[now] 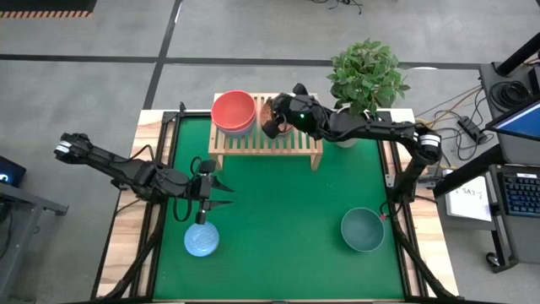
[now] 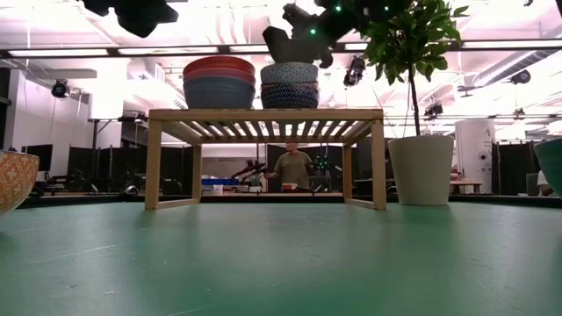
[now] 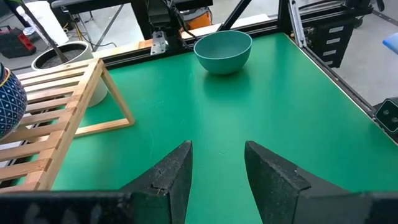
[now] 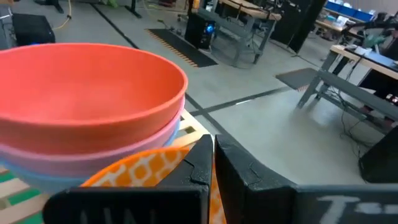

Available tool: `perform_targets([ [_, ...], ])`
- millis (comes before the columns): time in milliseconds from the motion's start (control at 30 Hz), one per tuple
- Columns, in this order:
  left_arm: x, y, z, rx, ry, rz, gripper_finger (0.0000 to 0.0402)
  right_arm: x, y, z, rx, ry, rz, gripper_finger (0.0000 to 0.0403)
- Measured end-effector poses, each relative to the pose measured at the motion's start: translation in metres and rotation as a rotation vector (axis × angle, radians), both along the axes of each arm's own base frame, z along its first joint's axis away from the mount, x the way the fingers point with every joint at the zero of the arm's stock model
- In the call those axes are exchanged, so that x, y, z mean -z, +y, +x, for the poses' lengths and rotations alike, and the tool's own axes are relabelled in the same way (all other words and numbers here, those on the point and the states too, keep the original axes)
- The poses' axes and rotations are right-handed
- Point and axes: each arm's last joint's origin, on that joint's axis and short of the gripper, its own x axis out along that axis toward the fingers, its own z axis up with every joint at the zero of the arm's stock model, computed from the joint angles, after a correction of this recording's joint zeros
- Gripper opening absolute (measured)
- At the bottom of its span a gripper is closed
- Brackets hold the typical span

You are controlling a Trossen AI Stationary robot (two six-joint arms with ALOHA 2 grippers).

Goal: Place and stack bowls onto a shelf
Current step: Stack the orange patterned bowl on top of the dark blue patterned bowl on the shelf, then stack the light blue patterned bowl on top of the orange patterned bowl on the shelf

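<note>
The light-wood shelf [image 1: 266, 142] stands at the table's far side. On its left part sits a stack with a red bowl [image 1: 234, 110] on top, then pink and blue [image 2: 219, 83]. My right gripper [image 1: 272, 121] hovers over the shelf's right part, shut on an orange-yellow patterned bowl [image 4: 143, 168] above a dark-blue patterned bowl [image 2: 290, 85]. My left gripper [image 1: 215, 194] is open, above the table's left half, just far of a bowl that looks light blue from above [image 1: 202, 239]. A larger teal bowl [image 1: 363, 230] rests on the mat at the near right. My right gripper pinches the orange-yellow patterned bowl by its rim [image 4: 186, 158], between the two fingers [image 4: 199, 165], beside the red stack. The fingers come from above and from the table's right side. The low view shows this bowl's grey patterned outer wall above the dark-blue patterned bowl.
A white pot [image 2: 421, 168] with a leafy plant [image 1: 367, 76] stands right of the shelf, close to my right arm. An orange patterned bowl wall [image 2: 13, 180] shows at the low view's left edge. Green mat [image 1: 287, 211] lies open between the two loose bowls.
</note>
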Motion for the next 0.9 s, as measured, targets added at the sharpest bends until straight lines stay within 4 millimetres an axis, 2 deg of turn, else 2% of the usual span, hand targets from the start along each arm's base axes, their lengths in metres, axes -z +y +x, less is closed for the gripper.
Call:
perform_targets([
  [133, 0.000, 0.000, 0.000, 0.000, 0.000, -0.001, 0.0130, -0.001, 0.005, -0.007, -0.007, -0.020, -0.008, 0.0009],
  [333, 0.000, 0.000, 0.000, -0.004, -0.001, -0.002, 0.0130, -0.032, 0.023, -0.023, -0.044, -0.088, -0.049, 0.0009],
  [567, -0.001, 0.001, 0.000, -0.068, -0.013, -0.045, 0.0130, -0.057, 0.073, -0.049, -0.192, -0.051, -0.022, 0.0009],
  [767, -0.001, 0.002, 0.002, -0.183, -0.009, -0.215, 0.0130, -0.049, 0.127, -0.076, -0.388, 0.025, 0.052, 0.0009],
  [900, 0.008, -0.001, 0.009, -0.245, 0.037, -0.332, 0.0128, -0.036, 0.154, -0.096, -0.468, 0.070, 0.103, 0.0009],
])
